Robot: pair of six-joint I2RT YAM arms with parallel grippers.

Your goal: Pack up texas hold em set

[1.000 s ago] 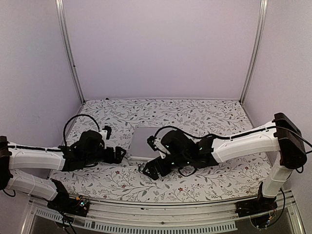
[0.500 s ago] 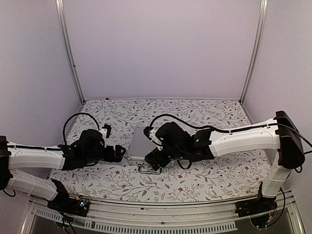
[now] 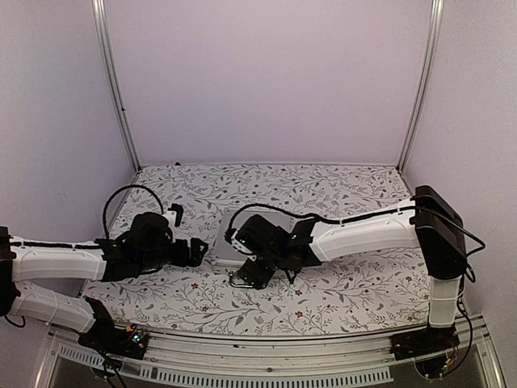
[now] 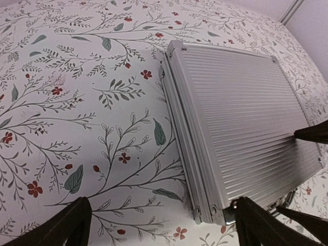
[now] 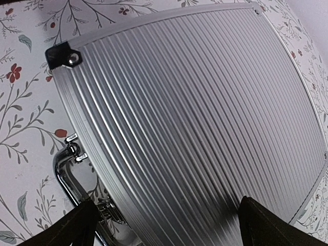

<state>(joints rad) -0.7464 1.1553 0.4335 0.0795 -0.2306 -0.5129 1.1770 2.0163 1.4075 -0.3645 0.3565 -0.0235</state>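
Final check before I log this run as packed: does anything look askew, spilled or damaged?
Nothing stands out. The silver case lies shut and flat on the floral cloth, lid flush with its base, ribbed surface undented, handle down at its near side. The left gripper and right gripper are open.

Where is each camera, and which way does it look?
Top external: above, behind the bases, looking down on the table; left arm and right arm show.
Left wrist: low beside the closed silver case, facing its side; own fingers at bottom.
Right wrist: just over its lid, handle at left; own fingers at bottom.
Shared: both wrist views show the ribbed lid.
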